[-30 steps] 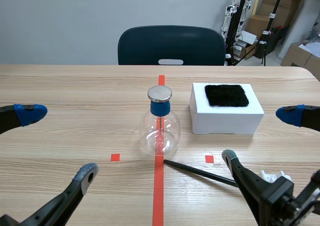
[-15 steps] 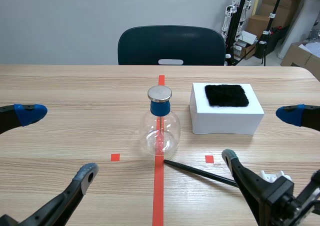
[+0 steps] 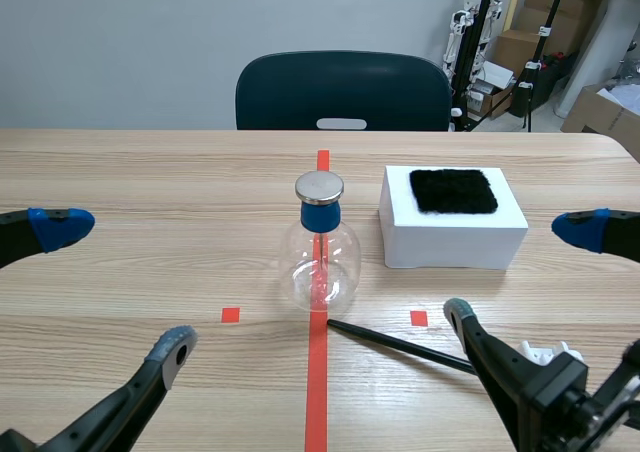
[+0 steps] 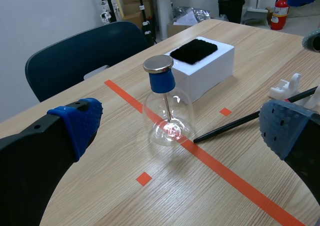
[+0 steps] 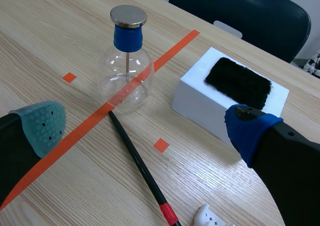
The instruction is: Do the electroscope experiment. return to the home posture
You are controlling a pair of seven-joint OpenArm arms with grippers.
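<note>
Both arms' jaws stand open, empty, flanking the flask (image 3: pixel 320 262). The rod (image 3: pixel 400 344) lies aslant nearer the right arm (image 3: pixel 545 397).

Clear round flask (image 3: pixel 320 257) with a blue neck and flat metal cap, standing upright. A thin black rod (image 3: pixel 400 345) lies flat just in front of it, at a slant. A white box (image 3: pixel 452 240) topped with black fuzz (image 3: pixel 453 191) sits close beside the flask.
</note>
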